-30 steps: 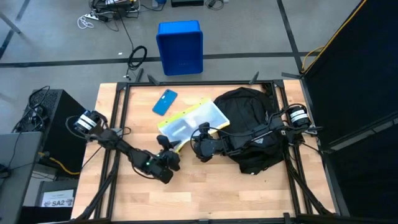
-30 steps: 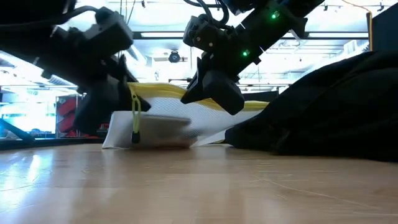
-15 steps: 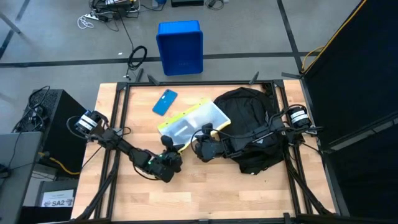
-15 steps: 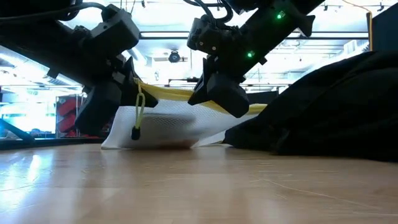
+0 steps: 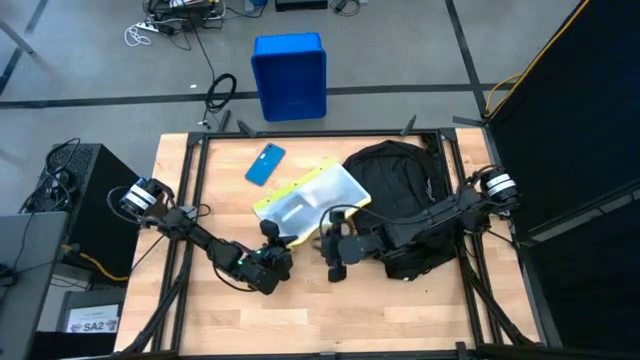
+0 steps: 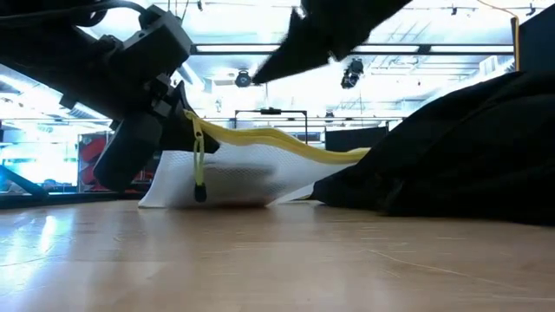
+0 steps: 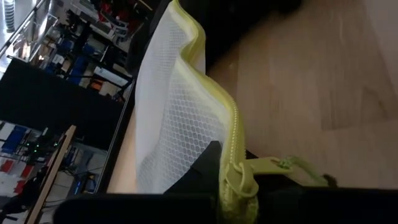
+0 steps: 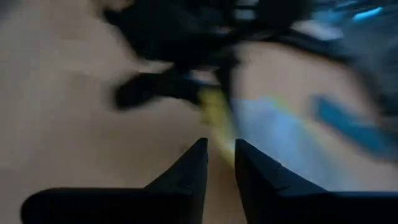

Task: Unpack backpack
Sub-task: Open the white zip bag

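A white mesh pouch (image 5: pixel 308 198) with a yellow zipper edge lies on the table, its right end against the black backpack (image 5: pixel 402 190). The backpack rests on its side at the table's right. My left gripper (image 5: pixel 272 243) is shut on the pouch's near-left corner. In the low view it (image 6: pixel 178 130) holds that corner raised, and the zipper pull (image 6: pixel 199 166) hangs down. My right gripper (image 5: pixel 335 262) hovers above the bare wood, near of the pouch and beside the backpack. Its fingers (image 8: pixel 219 149) stand a narrow gap apart and hold nothing. My left gripper pinches the pouch at the end of its yellow zipper (image 7: pixel 231 177), on the near-left corner, coming slantwise from the table's near left. That corner is raised off the wood. The rest of the pouch (image 6: pixel 234 173) lies on the table and against the backpack.
A blue flat phone-like thing (image 5: pixel 265 163) lies near the table's far-left part. A blue plastic bin (image 5: pixel 290 75) stands on the floor beyond the far edge. Bare wood stretches along the near half of the table (image 5: pixel 330 310).
My right gripper has let go of the pouch's yellow zipper edge, risen, and drawn back toward the table's near edge. The left gripper has closed on the corner and barely shifted. The zipper edge now sags lower between my left gripper and the backpack.
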Tool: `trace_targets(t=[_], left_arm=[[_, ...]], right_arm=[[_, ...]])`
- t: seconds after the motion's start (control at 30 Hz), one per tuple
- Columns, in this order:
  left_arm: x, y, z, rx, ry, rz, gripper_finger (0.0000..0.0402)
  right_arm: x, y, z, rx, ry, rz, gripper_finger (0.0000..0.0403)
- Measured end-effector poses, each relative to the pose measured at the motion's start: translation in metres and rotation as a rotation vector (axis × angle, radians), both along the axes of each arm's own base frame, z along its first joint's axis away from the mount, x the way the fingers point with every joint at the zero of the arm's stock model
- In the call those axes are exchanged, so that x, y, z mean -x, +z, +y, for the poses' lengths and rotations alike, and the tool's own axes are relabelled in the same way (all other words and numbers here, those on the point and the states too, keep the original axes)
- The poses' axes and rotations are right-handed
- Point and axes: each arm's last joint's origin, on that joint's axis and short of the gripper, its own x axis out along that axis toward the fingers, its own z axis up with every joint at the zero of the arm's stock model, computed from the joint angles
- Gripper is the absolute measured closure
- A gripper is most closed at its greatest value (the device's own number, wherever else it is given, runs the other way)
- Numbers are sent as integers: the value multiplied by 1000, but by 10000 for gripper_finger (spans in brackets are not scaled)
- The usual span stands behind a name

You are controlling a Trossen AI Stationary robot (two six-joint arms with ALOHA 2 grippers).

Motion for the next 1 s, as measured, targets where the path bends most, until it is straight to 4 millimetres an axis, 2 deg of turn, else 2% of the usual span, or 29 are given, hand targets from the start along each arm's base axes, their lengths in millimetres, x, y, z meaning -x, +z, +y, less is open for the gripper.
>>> trace_targets(t=[0.07,0.47,0.67,1.0], left_arm=[[0,0,0,3,0,-5,401],[-3,3,-1,37,-5,-40,401],[-6,4,0,89,-20,-56,401],[-14,3,16,128,-4,-37,401]], right_arm=[[-4,-7,3,-73,48,14,337],[-14,-55,6,-73,32,123,317],[-13,-57,5,-39,6,144,330],[-13,-57,4,-20,19,142,352]])
